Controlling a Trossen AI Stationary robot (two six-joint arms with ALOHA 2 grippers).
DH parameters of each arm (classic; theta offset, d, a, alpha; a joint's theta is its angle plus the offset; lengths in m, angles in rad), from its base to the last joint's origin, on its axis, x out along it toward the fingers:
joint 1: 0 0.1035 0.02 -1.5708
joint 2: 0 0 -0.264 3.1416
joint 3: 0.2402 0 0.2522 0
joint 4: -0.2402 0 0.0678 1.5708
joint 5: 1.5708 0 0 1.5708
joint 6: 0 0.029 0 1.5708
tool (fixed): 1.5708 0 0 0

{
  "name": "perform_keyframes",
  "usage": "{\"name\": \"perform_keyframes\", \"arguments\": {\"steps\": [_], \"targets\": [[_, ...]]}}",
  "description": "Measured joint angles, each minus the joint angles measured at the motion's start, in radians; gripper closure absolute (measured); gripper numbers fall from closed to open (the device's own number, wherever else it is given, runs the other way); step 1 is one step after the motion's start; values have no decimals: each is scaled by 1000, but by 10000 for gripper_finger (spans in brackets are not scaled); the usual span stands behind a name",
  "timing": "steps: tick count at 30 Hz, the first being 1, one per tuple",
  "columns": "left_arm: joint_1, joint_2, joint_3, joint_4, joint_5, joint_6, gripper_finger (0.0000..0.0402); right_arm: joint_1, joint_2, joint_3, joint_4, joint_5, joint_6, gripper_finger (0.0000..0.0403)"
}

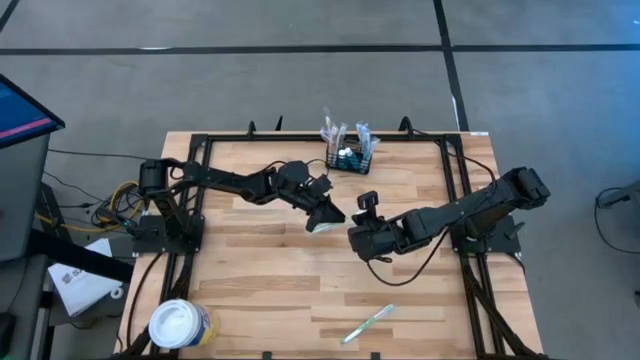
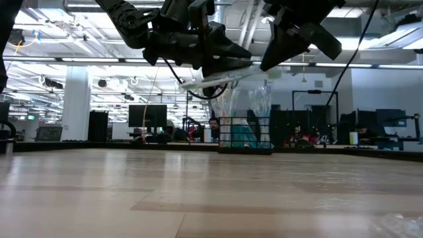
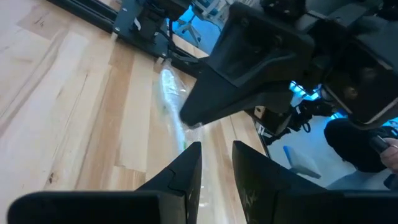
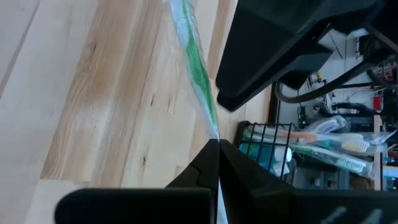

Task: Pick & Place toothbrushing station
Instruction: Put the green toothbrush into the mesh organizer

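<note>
A green toothbrush in a clear wrapper (image 2: 218, 78) hangs well above the table's middle, nearly level, held by my right gripper only. My left gripper (image 1: 325, 215) is at it from the left, still part open, and my right gripper (image 1: 355, 238) meets it from the right, close beside the left fingers. The toothbrushing station (image 1: 350, 160), a small black wire-mesh caddy, stands on its base at the table's far edge. Several wrapped toothbrushes stick up out of it. Neither gripper is near it. My left gripper has its two fingers part open around the wrapped toothbrush (image 3: 184, 138), near one end; the rest runs out beyond the fingertips. The brush is lifted clear of the table. My right gripper pinches the clear wrapper (image 4: 214, 129) at its shut fingertips, right beside the left fingers. The fingers slant down from the table's right, and the brush runs on away from them.
Another wrapped toothbrush (image 1: 368, 325) lies on the table near the front edge, right of centre. A round white tub (image 1: 180, 325) stands at the front left corner. A black frame (image 1: 455, 180) runs along the table's sides and far edge.
</note>
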Motion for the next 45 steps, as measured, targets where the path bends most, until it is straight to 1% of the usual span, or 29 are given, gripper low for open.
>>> {"name": "perform_keyframes", "arguments": {"steps": [6, 13, 18, 27, 32, 36, 41, 45], "targets": [[0, 0, 0, -22, 2, -1, 286, 0, 0, 0, 27, 5, -28, 403], [-2, 0, 0, -29, 28, -20, 252, 0, 0, 0, 66, 14, -60, 403], [-2, 0, 0, -31, 28, -24, 243, 6, 0, 0, 111, 18, -103, 403], [-2, 0, 0, -36, 24, 2, 243, 6, 0, 0, 140, 18, -129, 403], [-2, 0, 0, -36, 20, 3, 257, 5, 1, 0, 148, 17, -132, 403], [-2, 0, 0, -36, 19, 4, 279, 5, 1, 0, 149, 16, -132, 403], [-2, 0, 0, -36, 18, 4, 323, 5, 1, 0, 152, 14, -129, 403], [-2, 0, 0, -37, 5, 35, 375, 6, 1, 0, 155, 14, -130, 403]]}}
